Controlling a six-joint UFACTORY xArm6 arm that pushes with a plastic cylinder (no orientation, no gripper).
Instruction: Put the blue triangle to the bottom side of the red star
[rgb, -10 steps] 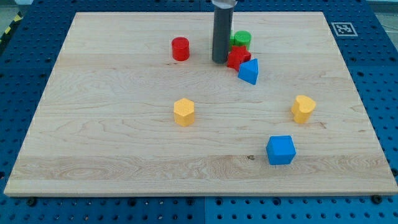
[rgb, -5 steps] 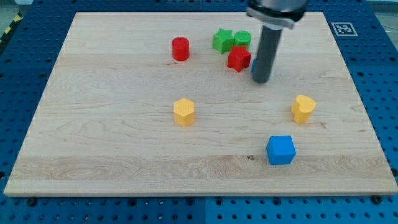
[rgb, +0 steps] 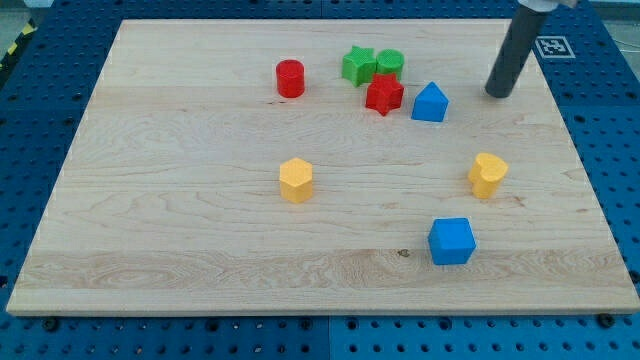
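Observation:
The blue triangle (rgb: 430, 103) lies on the wooden board (rgb: 180, 200), just to the right of the red star (rgb: 383, 94) and slightly lower, a small gap between them. My tip (rgb: 497, 94) is down on the board to the right of the blue triangle, well apart from it, near the view's top right. The rod rises up and out of the view's top.
A green star (rgb: 357, 65) and a green cylinder (rgb: 390, 63) sit just above the red star. A red cylinder (rgb: 290, 78) is to their left. A yellow block (rgb: 296, 179) is mid-board, another yellow block (rgb: 487, 174) at right, a blue cube (rgb: 451, 240) below it.
My tip moved from left of the red star, across to the blue triangle, then away to the right. The blue triangle shifted right and slightly up; the green star came into view.

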